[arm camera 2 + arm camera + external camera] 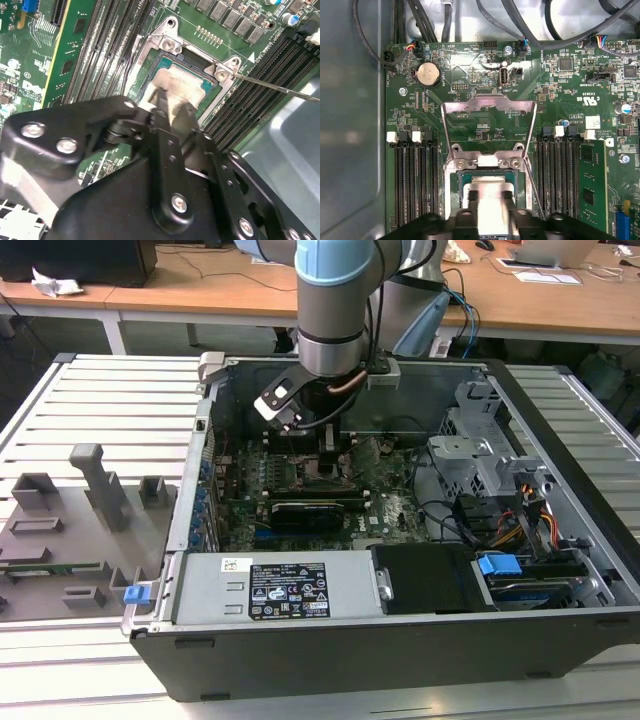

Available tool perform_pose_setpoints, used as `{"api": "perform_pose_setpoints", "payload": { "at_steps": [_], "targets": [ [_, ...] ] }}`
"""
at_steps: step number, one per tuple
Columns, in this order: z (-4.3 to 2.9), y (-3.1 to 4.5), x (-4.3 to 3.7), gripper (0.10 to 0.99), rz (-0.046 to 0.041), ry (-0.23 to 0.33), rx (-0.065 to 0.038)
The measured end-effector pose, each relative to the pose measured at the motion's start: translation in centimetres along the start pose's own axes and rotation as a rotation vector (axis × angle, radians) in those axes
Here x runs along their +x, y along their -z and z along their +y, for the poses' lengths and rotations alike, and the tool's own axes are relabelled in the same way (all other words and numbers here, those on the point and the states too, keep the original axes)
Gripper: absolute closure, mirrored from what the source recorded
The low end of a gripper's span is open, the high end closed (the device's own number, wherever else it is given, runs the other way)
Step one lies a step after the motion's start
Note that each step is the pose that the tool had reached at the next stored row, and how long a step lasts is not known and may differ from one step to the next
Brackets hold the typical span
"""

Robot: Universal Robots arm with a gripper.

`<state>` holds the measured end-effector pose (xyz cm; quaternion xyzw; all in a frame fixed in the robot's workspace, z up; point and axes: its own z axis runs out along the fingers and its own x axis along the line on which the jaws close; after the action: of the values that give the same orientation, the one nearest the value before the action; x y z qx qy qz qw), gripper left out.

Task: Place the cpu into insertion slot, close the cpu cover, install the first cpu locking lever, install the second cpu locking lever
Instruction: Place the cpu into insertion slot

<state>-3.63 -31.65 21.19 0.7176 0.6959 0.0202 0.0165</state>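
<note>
Black gripper, fingers apart, over the cpu in its socket; cpu cover flipped open.

The exterior view looks steeply down into the open case from a little way off, arm at upper centre. Both wrist views sit close above the motherboard (first square-on, second slanted), sharing the socket and cpu.

Robotics lab, 1 robot arm over an open computer case on a slatted metal bench, wooden desks behind the case, grey part fixtures beside it.
</note>
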Motion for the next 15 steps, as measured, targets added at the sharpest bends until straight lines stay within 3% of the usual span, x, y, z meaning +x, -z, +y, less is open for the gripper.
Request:
{"api": "perform_pose_setpoints", "payload": {
  "at_steps": [4, 15],
  "targets": [
    [0.02, 0.09, 0.00, 0.980, -0.0001, 0.000, 0.002],
    [0.04, 0.45, 0.01, 0.980, 0.0001, 0.000, 0.002]
  ]
}}
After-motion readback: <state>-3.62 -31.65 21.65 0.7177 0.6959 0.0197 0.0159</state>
